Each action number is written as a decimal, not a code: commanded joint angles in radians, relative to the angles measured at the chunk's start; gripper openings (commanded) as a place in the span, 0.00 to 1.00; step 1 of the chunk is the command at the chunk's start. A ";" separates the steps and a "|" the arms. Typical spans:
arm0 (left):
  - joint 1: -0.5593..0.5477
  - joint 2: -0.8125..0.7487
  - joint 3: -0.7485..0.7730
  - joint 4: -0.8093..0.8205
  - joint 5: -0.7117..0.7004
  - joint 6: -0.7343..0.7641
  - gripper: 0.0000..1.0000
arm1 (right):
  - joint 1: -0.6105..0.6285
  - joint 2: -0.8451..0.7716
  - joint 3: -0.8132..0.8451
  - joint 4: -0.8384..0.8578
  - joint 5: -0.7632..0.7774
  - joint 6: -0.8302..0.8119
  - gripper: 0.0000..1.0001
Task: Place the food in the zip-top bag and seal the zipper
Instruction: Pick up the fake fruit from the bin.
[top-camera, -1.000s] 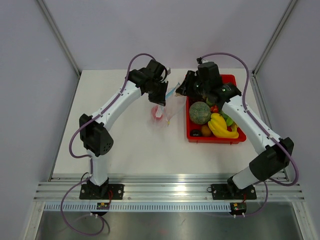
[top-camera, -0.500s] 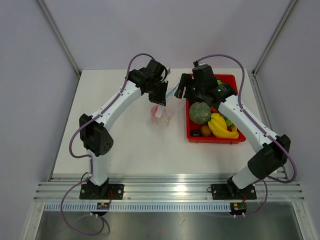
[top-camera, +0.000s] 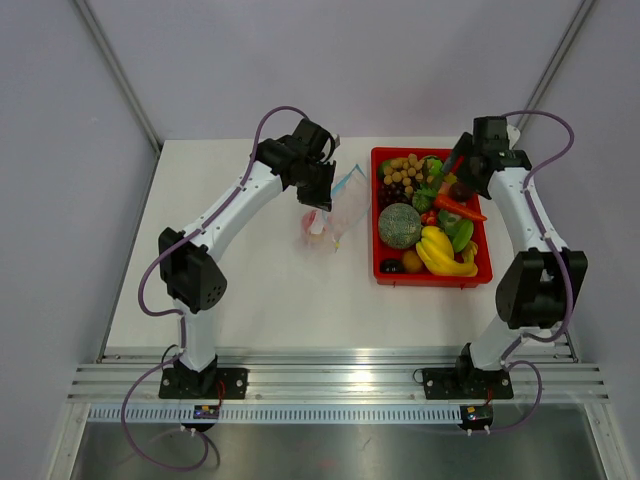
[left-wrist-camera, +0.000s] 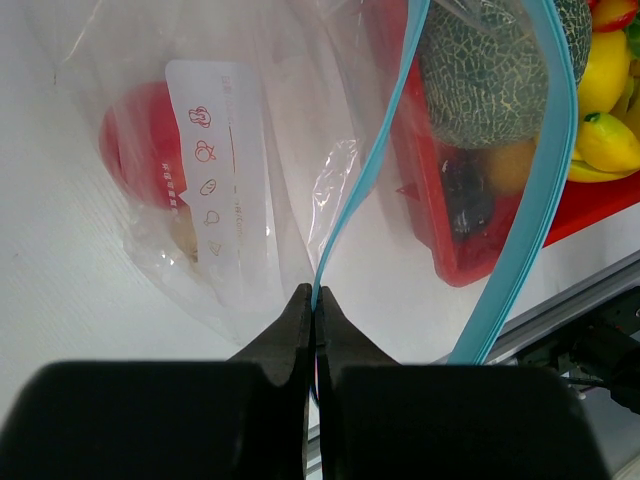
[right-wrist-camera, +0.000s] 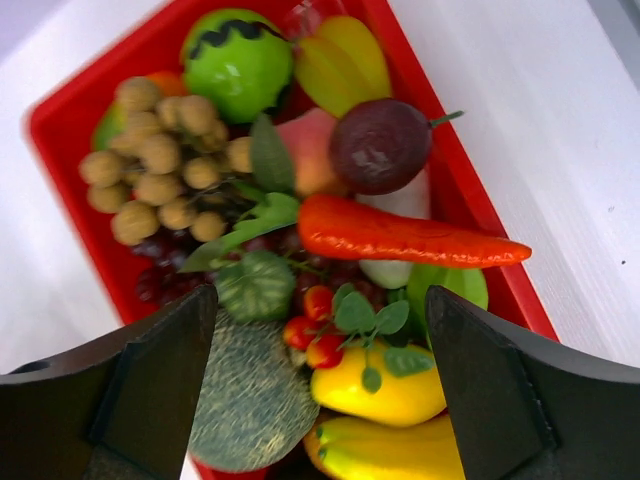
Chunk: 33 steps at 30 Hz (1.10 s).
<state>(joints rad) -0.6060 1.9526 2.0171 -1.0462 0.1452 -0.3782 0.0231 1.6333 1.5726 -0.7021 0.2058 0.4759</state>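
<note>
Quick count from my end: two arms, one bag, one tray.

The left gripper (left-wrist-camera: 313, 300) is clamped tight on the zipper (left-wrist-camera: 372, 165), pinching one side of the teal strip right at the fingertips. The right gripper (right-wrist-camera: 318, 291) has its fingers spread wide with nothing between them. It hangs over the far right part of the red tray (top-camera: 430, 281).

The zip-top bag (top-camera: 335, 215) is about mid-table toward the far edge, just left of the tray. It hangs from that pinch, and I can't tell if its bottom touches the table (top-camera: 250, 290). It's clear and crinkly, with a white printed panel carrying a column of little red icons. The mouth gapes, with the two teal strips running well apart. Inside I count one red round fruit (left-wrist-camera: 135, 140), plus something pale beside it that I can't make out.

The rest of the food is in the tray:
- one netted green melon (top-camera: 399, 224) near the left wall
- one bunch of yellow bananas (top-camera: 440, 250) toward the near right corner (I can't count the fingers)
- one orange-red carrot (right-wrist-camera: 400, 237) lying across the pile
- one cluster of brown nuts (right-wrist-camera: 160, 170) at the far left corner
- one green apple-looking ball (right-wrist-camera: 238, 62)
- one dark purple fruit (right-wrist-camera: 380, 145) just above the carrot
- a few small red tomatoes (right-wrist-camera: 315, 335) among leafy greens (right-wrist-camera: 258, 285)
</note>
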 joint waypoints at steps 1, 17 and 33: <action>0.000 -0.046 0.005 0.022 -0.015 -0.004 0.00 | -0.049 0.091 0.062 -0.020 0.014 -0.016 0.93; 0.000 -0.041 -0.018 0.031 -0.018 0.018 0.00 | -0.133 0.347 0.165 0.033 -0.084 0.069 0.99; 0.000 -0.043 -0.044 0.029 -0.024 0.025 0.00 | -0.152 0.401 0.193 0.081 -0.134 0.098 0.68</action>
<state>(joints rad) -0.6060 1.9526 1.9850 -1.0443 0.1417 -0.3679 -0.1234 2.0594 1.7351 -0.6559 0.0845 0.5659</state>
